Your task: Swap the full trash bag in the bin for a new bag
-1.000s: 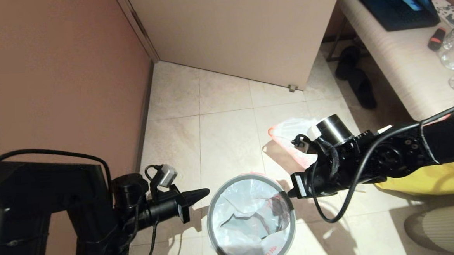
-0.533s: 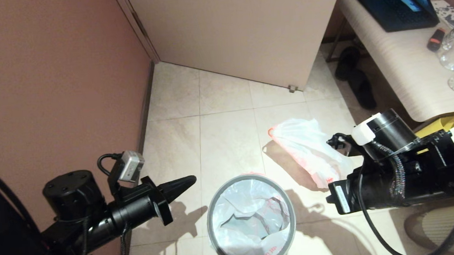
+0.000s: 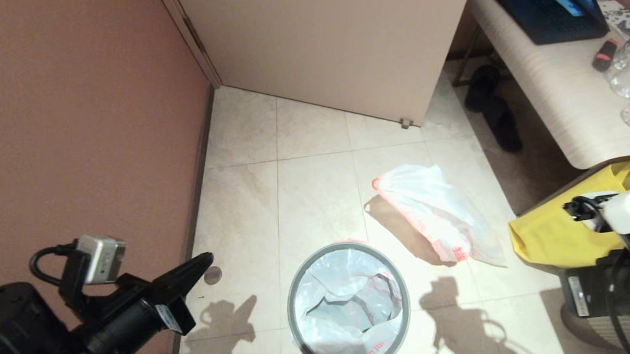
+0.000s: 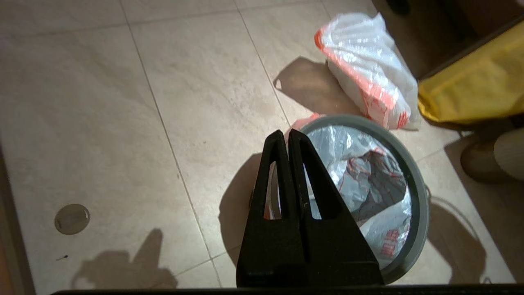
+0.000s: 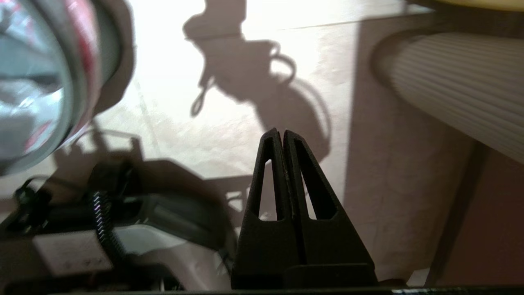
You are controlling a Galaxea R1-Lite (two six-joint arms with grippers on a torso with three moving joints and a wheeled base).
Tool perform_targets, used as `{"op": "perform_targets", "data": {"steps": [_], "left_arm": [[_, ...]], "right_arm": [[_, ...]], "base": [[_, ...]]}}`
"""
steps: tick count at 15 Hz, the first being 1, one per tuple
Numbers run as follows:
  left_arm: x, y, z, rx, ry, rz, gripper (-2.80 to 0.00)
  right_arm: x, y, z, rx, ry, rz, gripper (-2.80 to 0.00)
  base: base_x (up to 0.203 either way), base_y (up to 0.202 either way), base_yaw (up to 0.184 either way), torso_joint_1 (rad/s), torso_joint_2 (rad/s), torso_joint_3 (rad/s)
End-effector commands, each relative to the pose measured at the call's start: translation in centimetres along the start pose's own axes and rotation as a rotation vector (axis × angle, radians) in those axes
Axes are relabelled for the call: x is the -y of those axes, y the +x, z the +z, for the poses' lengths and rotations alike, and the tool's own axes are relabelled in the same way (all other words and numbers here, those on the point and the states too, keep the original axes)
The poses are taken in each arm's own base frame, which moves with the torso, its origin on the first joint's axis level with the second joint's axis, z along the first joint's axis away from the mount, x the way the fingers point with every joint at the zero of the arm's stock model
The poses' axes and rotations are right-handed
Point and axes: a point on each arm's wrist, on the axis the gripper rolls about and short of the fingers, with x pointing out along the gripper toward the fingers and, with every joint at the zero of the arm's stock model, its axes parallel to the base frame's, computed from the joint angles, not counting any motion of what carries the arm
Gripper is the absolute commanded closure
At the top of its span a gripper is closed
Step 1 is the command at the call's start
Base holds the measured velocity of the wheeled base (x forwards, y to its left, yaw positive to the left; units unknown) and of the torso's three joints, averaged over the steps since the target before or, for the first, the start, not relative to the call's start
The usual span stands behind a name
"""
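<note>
The bin [image 3: 348, 304] stands near the robot on the tiled floor [image 3: 315, 188], its grey hoop [image 3: 294, 302] clamping a thin translucent white bag [image 3: 343, 310] with red print that lines the inside, crumpled. A second white bag with a pink-red band [image 3: 435, 214] lies on the floor beyond it to the right, beside a yellow tote [image 3: 566, 228]. The left gripper [image 4: 285, 137] hovers left of the bin, fingers clenched on nothing; the right gripper [image 5: 281, 134] hangs low at the right, likewise pressed together and empty.
</note>
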Motion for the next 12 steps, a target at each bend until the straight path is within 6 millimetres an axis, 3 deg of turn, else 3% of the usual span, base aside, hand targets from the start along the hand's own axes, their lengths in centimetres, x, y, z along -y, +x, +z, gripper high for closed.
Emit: {"op": "perform_targets", "data": {"steps": [1, 3, 6, 9, 12], "left_arm": [[0.6, -4.0, 3.2, 0.169, 0.014, 0.028, 0.00], [0.4, -6.5, 5.1, 0.235, 0.016, 0.130, 0.00], [0.2, -11.0, 7.0, 0.297, 0.029, 0.302, 0.00], [1.2, -14.7, 6.6, 0.319, 0.020, 0.383, 0.00], [2.6, -18.0, 4.7, 0.336, 0.025, 0.415, 0.00]], "right_arm": [[3.8, -3.5, -1.0, 0.131, 0.130, -0.070, 0.00], [6.7, -6.9, -2.5, 0.227, 0.248, -0.137, 0.00], [10.0, -13.0, -6.9, 0.387, 0.388, -0.178, 0.00], [11.2, -17.3, -11.6, 0.478, 0.336, -0.212, 0.00], [11.5, -19.7, -16.3, 0.590, 0.176, -0.234, 0.00]], "base": [[0.000, 0.000, 0.000, 0.000, 0.00, 0.000], [0.000, 0.000, 0.000, 0.000, 0.00, 0.000], [0.000, 0.000, 0.000, 0.000, 0.00, 0.000], [0.000, 0.000, 0.000, 0.000, 0.00, 0.000], [0.000, 0.000, 0.000, 0.000, 0.00, 0.000]]}}
